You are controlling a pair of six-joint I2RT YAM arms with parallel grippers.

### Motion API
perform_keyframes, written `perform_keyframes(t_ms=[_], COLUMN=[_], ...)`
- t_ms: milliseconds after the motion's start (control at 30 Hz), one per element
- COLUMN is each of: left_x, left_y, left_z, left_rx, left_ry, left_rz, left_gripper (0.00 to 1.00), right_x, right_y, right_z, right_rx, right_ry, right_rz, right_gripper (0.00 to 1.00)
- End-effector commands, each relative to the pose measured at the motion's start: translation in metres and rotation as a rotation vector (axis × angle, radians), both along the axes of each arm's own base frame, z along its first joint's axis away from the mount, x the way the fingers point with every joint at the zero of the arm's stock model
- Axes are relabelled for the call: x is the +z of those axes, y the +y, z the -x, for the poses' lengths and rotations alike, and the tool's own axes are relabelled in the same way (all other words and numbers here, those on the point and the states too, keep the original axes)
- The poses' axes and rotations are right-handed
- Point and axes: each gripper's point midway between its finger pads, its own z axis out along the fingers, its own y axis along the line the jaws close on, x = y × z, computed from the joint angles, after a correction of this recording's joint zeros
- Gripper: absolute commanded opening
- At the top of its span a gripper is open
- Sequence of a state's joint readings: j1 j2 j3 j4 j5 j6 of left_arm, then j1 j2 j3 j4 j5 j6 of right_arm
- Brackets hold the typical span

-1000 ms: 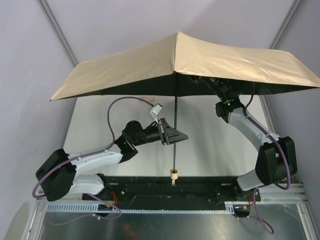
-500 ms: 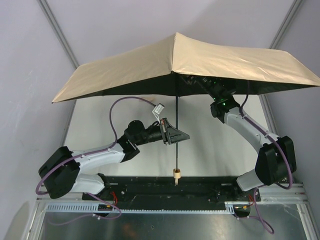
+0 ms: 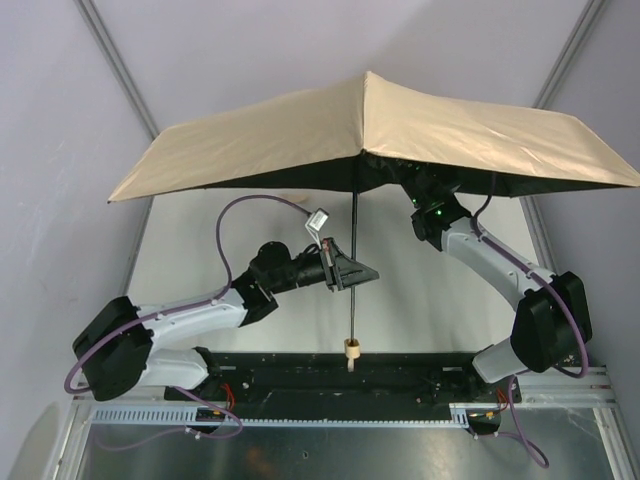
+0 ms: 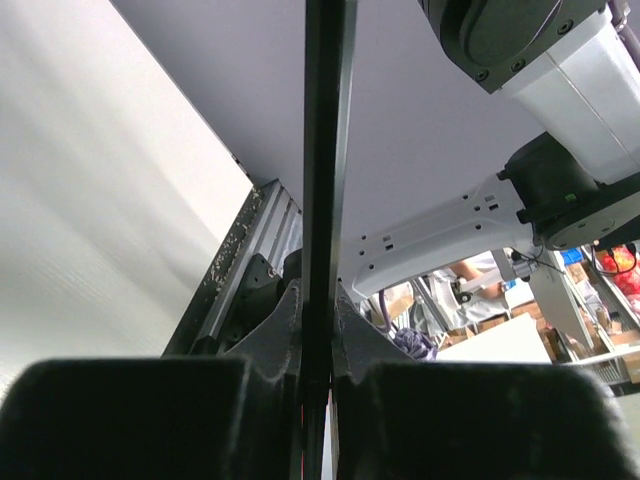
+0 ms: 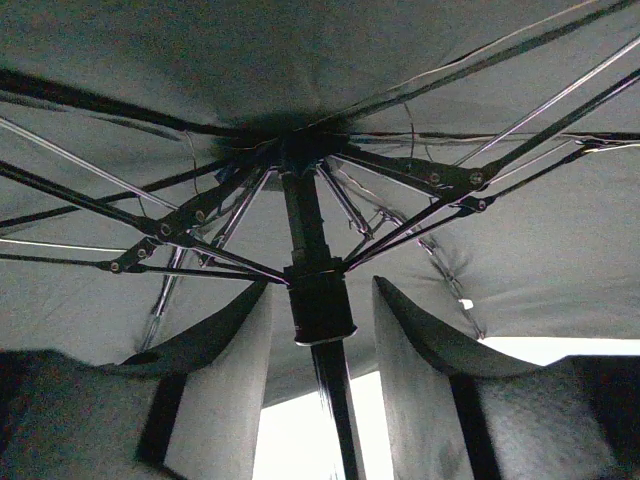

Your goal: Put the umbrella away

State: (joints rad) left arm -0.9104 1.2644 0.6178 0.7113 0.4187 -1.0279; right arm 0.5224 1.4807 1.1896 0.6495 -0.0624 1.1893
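Note:
The umbrella (image 3: 370,130) is open, its beige-tan canopy spread above the table. Its thin black shaft (image 3: 353,250) hangs straight down to the small pale wooden handle (image 3: 351,349). My left gripper (image 3: 347,272) is shut on the shaft about midway; in the left wrist view the shaft (image 4: 326,150) runs up between the closed jaws of that gripper (image 4: 318,330). My right gripper (image 3: 415,185) is up under the canopy; in the right wrist view it (image 5: 322,300) is open, its jaws standing on either side of the black runner (image 5: 320,305) beneath the ribs without touching it.
A white tabletop (image 3: 420,290) lies below, with a black base rail (image 3: 330,375) at the near edge. Grey walls stand at both sides. The canopy overhangs most of the workspace and hides my right gripper's fingers from above.
The canopy has shifted right and tilted slightly. My right arm has moved left toward the runner under the canopy. My left gripper has kept its hold on the shaft.

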Motion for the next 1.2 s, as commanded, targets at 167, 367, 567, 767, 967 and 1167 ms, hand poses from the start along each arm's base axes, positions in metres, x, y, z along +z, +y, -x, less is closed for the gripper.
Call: perform_keyframes(t_ms=[167,367,567,767,967,1167], left_x=[0.006,0.007,0.022,0.043,0.059,0.066], left_y=[0.003,0.005,0.015,0.027,0.029,0.027], left_z=[0.001,-0.001,-0.013,-0.028,-0.030,-0.036], left_rx=[0.020,0.037,0.064,0.091,0.089,0.096], left_ry=[0.017,0.008,-0.020,-0.066,-0.108,-0.126], left_rz=[-0.012,-0.017,-0.019,-0.028,-0.028,-0.034], left_gripper=[0.00,0.00,0.00,0.00,0.00,0.00], right_x=[0.045,0.058,0.048,0.016,0.004,-0.002], right_y=[-0.021,-0.023,-0.013,-0.004,0.006,0.000], right_z=[-0.009,0.002,0.037,0.074,0.116,0.127], right_rx=[-0.059,-0.024,0.108,0.292,0.361,0.354], right_ry=[-0.095,-0.200,-0.202,-0.220,-0.264,-0.210], right_rz=[-0.083,-0.037,0.057,0.083,0.140,0.051], right_gripper=[0.37,0.01,0.00,0.00,0.00,0.00])
